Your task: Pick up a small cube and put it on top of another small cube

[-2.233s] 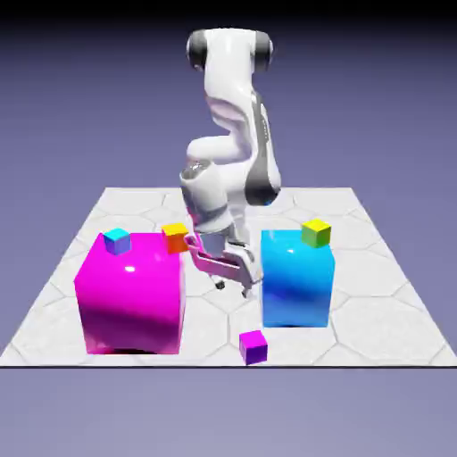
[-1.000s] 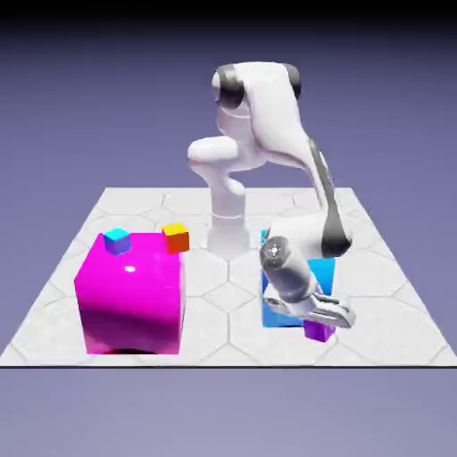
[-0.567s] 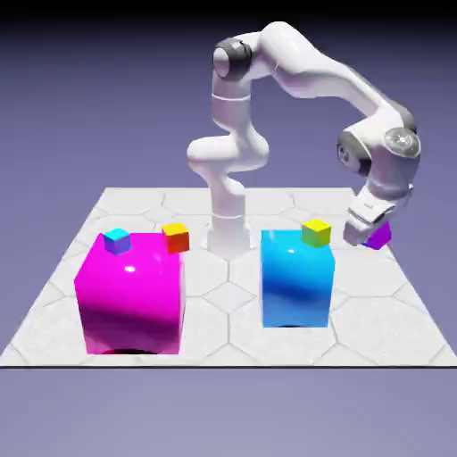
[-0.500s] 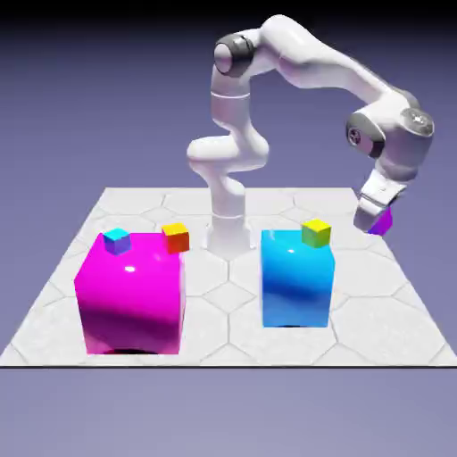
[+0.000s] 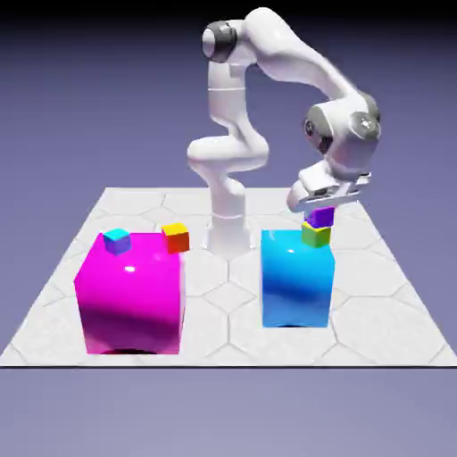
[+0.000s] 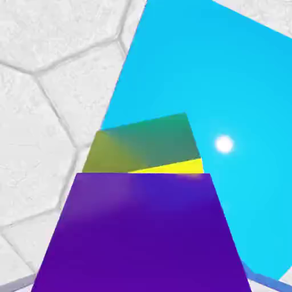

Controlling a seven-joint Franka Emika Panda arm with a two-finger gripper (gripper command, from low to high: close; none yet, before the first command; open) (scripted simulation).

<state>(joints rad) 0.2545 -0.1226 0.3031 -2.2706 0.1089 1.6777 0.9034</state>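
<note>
The small purple cube (image 5: 321,216) sits on top of the small yellow-green cube (image 5: 315,236), which rests on a big blue block (image 5: 297,277). My gripper (image 5: 323,211) hangs straight over the purple cube, its fingers reaching down around it. Whether they still press on it does not show. In the hand view the purple cube (image 6: 142,234) fills the bottom and hides both fingertips. The yellow-green cube (image 6: 142,145) peeks out just beyond it on the blue block's top (image 6: 228,85).
A big glossy magenta block (image 5: 131,299) stands on the exterior view's left, with a tiny cyan cube (image 5: 116,240) and a tiny orange cube (image 5: 176,236) on its top. The arm's base (image 5: 228,228) rises between the two big blocks, farther back.
The arm lifted the purple cube off the table, swung it out to the exterior view's right and brought it back onto the yellow-green cube.
</note>
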